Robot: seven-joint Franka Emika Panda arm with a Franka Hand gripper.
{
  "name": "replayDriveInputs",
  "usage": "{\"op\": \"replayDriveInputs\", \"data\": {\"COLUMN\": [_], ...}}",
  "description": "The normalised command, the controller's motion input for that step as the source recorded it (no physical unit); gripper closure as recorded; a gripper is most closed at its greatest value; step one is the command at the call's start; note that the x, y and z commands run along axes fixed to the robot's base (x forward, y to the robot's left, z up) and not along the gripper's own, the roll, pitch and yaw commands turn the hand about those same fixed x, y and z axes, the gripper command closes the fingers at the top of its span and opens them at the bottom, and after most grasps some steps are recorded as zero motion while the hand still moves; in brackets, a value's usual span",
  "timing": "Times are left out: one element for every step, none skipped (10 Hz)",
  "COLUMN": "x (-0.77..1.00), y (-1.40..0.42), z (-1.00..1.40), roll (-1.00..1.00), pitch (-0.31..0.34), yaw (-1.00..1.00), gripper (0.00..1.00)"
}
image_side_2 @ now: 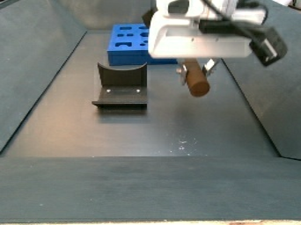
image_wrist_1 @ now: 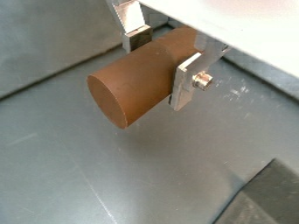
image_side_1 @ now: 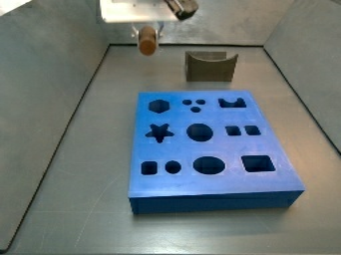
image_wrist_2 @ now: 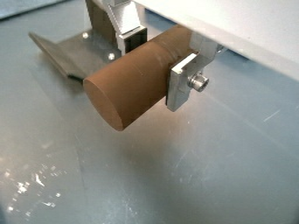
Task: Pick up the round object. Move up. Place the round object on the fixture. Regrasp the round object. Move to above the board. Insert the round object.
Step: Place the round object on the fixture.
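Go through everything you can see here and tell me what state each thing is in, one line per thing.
Gripper: shut on the peg, raised above the floor beside the fixture.
Short orange-brown wooden cylinder peg: clamped between the gripper's silver fingers, off the floor, lying sideways in both side views.
Small olive-brown notched fixture: standing on the floor, its notch empty.
Large blue square board with dark cut-out holes: flat on the floor, all visible holes empty.
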Motion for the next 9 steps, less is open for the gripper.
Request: {"op": "replayDriveInputs", "data": {"x": [-0.01, -0.01, -0.02, -0.02, -0.02, -0.02, -0.01, -0.01, 0.00], "y": [-0.02, -0.02, -0.02, -0.02, -0.01, -0.01, 0.00, 0.01, 0.01], "z": [1.00, 1.00, 1.00, 1.00, 1.00, 0.89, 0.69, 0.53, 0.37], "roll": [0.02, 0.03, 0.05, 0.05, 0.07, 0.07, 0.08, 0.09, 0.09], "pitch": [0.080, 0.074, 0.070, 0.073, 0.080, 0.086, 0.099, 0.116, 0.132], "yaw": [-0.03, -0.03, -0.02, -0.02, -0.02, -0.02, -0.02, -0.01, -0.01], "gripper": [1.00, 1.00, 1.00, 1.00, 1.00, 1.00, 1.00, 1.00, 1.00]}}
